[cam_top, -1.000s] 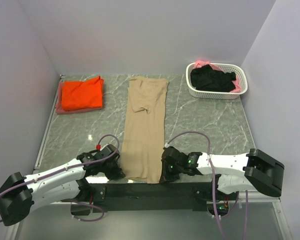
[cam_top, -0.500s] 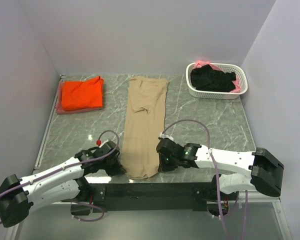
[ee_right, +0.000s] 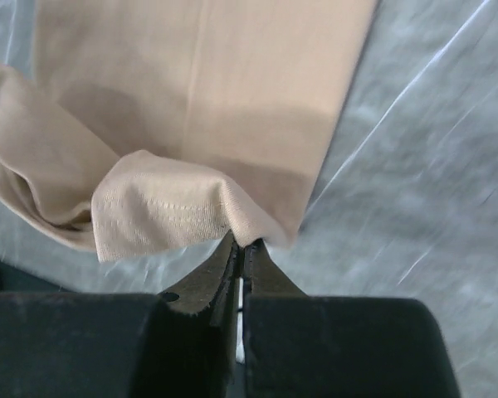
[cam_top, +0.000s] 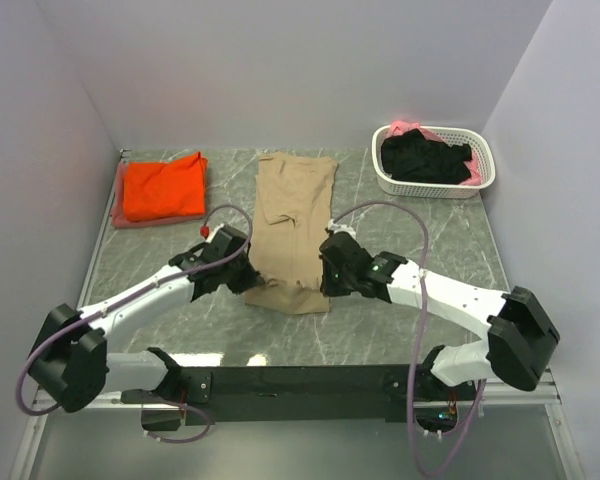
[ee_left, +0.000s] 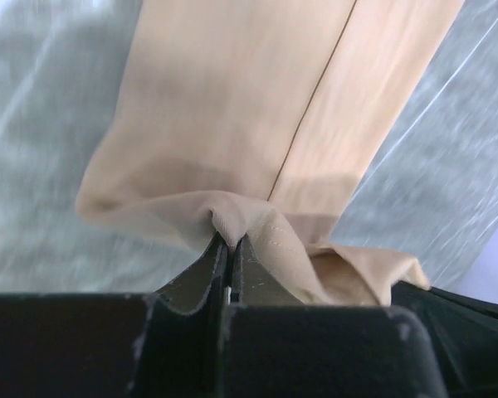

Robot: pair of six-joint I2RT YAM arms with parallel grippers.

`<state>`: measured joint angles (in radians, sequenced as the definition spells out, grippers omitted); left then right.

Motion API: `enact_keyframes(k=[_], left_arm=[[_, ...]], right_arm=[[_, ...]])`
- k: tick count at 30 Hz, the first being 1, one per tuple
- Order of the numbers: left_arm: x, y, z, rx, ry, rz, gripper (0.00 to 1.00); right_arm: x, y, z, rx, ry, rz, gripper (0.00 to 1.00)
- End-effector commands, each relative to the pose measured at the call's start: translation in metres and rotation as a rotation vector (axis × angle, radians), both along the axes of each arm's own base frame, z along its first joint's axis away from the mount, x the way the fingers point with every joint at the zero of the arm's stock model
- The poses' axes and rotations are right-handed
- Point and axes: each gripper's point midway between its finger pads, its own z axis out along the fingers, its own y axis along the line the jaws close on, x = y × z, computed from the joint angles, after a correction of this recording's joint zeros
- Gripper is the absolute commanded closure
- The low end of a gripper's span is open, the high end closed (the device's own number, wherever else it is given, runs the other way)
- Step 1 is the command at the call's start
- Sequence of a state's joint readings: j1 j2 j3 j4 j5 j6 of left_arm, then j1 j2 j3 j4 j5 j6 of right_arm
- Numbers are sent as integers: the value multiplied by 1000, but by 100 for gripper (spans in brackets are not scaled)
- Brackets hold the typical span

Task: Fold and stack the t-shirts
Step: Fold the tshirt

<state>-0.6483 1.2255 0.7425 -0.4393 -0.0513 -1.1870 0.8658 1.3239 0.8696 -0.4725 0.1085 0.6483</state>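
Corner of tan shirt [ee_left: 232, 99] hidden inside left hand [ee_left: 231, 247].

text: none legible | labels: none | brands: none | numbers: none | signs: none

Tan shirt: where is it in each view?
Top external: tan shirt mid-table, near end doubled over.
Left wrist: shirt fills upper frame, hem pinched in left claw.
Right wrist: shirt upper left, hem pinched in right claw.
Shared landmark: grey marbled table, around the shirt in all three.
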Motion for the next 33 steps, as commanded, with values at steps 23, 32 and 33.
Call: enact_keyframes(k=[23,32,33], left_arm=[[145,6,21,62,-129,44,100],[170,6,11,66,-115,34,100],[172,3,12,53,-120,26,100]], right_arm=[[157,5,15,-29,-144,-81,100],[185,-1,7,-23,-132,-108,100],[187,-2,6,-19,-129,-110,100]])
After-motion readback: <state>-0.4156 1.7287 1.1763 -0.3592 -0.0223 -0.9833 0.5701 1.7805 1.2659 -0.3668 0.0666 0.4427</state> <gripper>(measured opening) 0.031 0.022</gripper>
